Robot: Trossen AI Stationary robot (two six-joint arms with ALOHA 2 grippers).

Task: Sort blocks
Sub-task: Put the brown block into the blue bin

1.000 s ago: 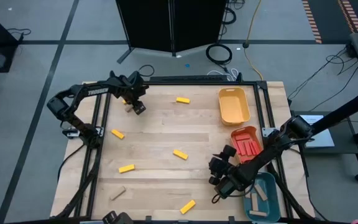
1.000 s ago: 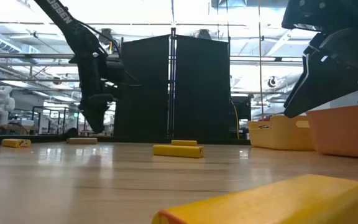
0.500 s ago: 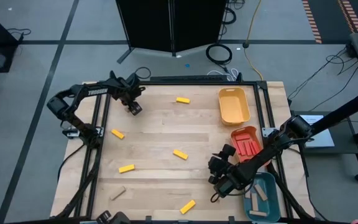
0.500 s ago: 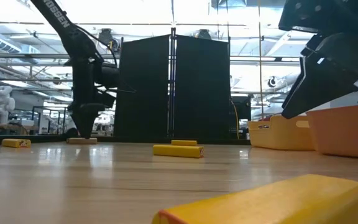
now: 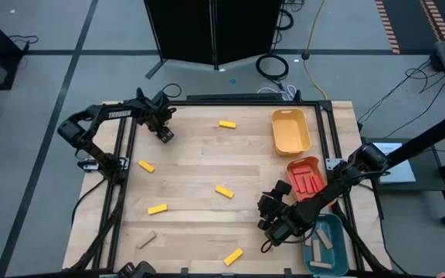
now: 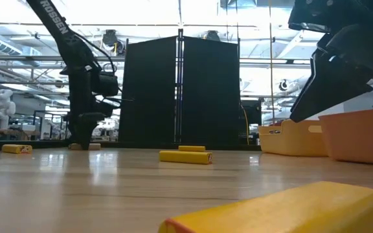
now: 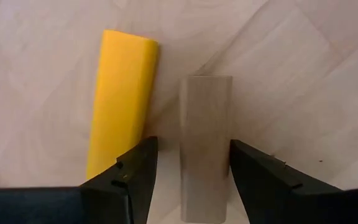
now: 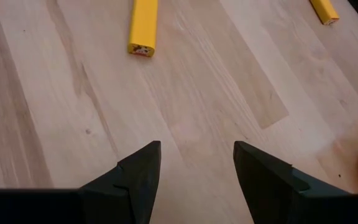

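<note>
My left gripper (image 5: 163, 133) (image 7: 194, 155) points straight down at the table's far left, low over a tan block (image 7: 205, 124). It is open, with one finger on each side of the block. The block lies flat on the wood, with a yellow block (image 7: 124, 93) lying right beside it. My right gripper (image 5: 271, 226) (image 8: 196, 155) hangs open over bare wood near the right side, slanting down, with nothing between its fingers. More yellow blocks (image 5: 223, 191) (image 5: 157, 208) and another tan block (image 5: 146, 240) lie scattered on the table.
Along the right edge stand a yellow tray (image 5: 290, 131), an orange tray (image 5: 306, 176) holding red blocks, and a teal tray (image 5: 327, 243) holding tan blocks. Other yellow blocks lie at the far middle (image 5: 227, 123), the left (image 5: 146, 165) and the near edge (image 5: 233, 256).
My left gripper has moved toward the table's left edge and come down over the tan block, so that its fingers now stand on either side of the block. The right arm has kept still.
</note>
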